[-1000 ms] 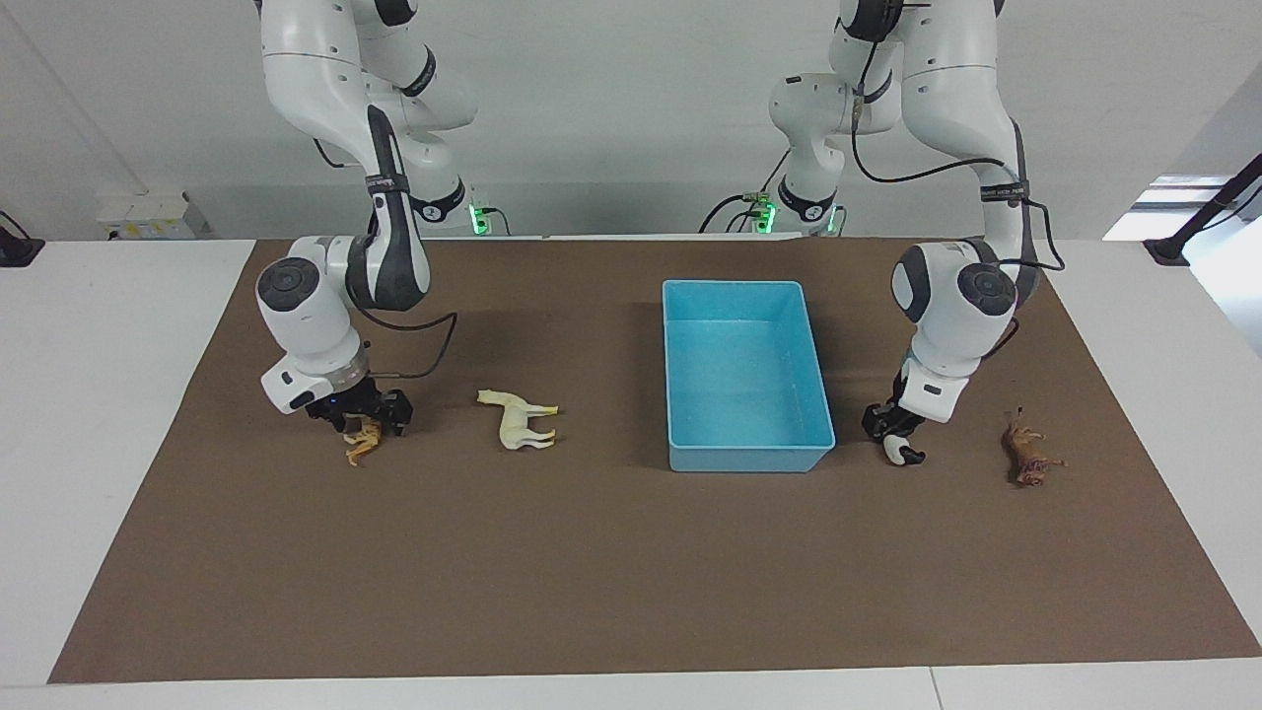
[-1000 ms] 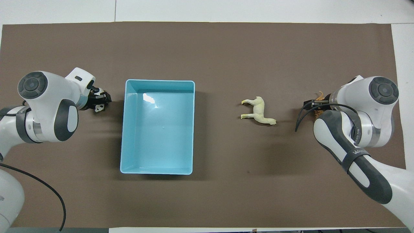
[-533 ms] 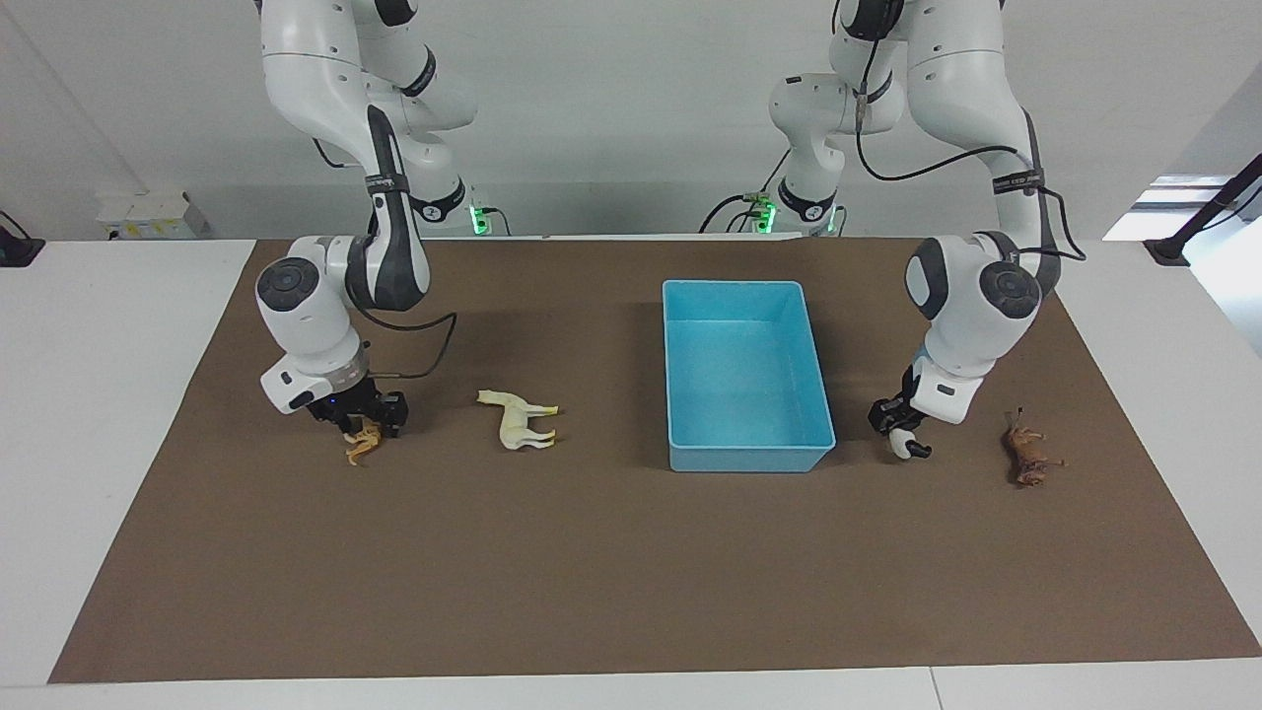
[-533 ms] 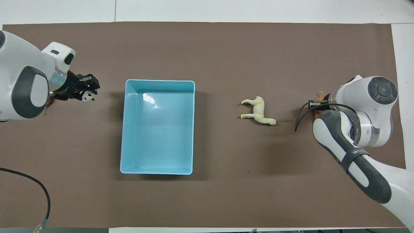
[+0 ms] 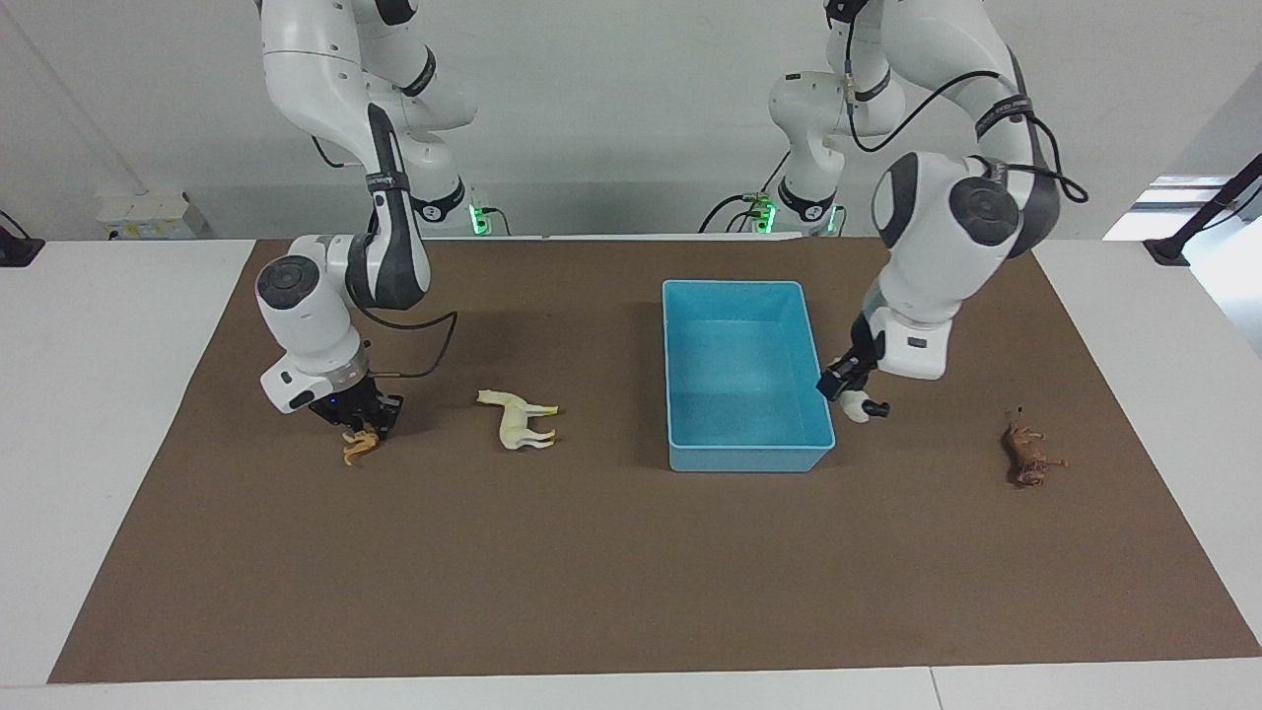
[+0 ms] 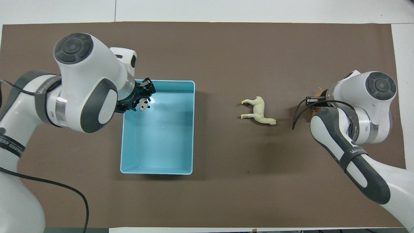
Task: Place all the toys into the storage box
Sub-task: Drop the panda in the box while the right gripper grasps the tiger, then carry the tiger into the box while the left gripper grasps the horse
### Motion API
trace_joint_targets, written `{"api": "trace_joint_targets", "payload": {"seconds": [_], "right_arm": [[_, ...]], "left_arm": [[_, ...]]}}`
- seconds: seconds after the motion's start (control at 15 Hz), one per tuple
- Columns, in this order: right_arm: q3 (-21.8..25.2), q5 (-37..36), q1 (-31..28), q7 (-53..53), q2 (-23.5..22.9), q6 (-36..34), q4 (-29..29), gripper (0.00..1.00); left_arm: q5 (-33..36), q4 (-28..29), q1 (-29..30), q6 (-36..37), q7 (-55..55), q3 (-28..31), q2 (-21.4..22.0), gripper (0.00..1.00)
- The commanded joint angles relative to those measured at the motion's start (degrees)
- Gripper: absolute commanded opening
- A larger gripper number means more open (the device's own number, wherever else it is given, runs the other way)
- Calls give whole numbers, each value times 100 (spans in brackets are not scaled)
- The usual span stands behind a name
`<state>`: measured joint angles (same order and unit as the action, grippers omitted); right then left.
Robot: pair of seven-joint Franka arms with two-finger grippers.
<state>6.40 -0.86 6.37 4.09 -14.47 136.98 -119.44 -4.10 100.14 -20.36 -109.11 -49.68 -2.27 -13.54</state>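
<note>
In the facing view the left gripper hung at centre right of the frame, raised off the mat, its fingers clamped on the panda, just beside the box wall toward the left arm's end of the table. In the overhead view the same gripper and panda showed over the upper left corner of the box, at centre left of that frame.

The box itself sat on the brown mat with nothing lying inside it.

At centre left of the facing view the right gripper was low at the mat, closed on the tiger; whether the tiger was touching the mat I cannot tell. In the overhead view, at centre right, only a sliver of the tiger peeked out by the right arm's wrist.

The horse lay on its side on the mat between the tiger and the box, apart from both; in the overhead view the horse sat right of centre.

The lion lay on the mat at the right of the facing view, toward the left arm's end, well apart from the box.
</note>
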Motion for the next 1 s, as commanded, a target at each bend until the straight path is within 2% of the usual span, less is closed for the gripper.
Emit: {"api": "trace_joint_targets", "payload": {"seconds": [0.0,0.07,0.13,0.4,0.53,0.93], "right_arm": [[-16,24,100,56,181,-679,543,0],[-16,33,145,65,233,-838,667,0],[-25,33,180,83,303,-1005,781,0],[-60,366,706,695,331,-2181,1755,0],[-60,376,1118,1231,226,-2604,2309,0],[-60,551,2480,3007,-134,-2641,3189,0]], "left_arm": [[-47,681,-353,-172,-42,113,440,54],[-47,735,-467,-102,-33,121,493,79],[-12,700,-469,-41,-16,121,493,100],[120,586,-390,100,72,148,519,100],[365,515,-75,223,526,157,555,100],[542,699,2059,-197,4224,165,555,100]]}}
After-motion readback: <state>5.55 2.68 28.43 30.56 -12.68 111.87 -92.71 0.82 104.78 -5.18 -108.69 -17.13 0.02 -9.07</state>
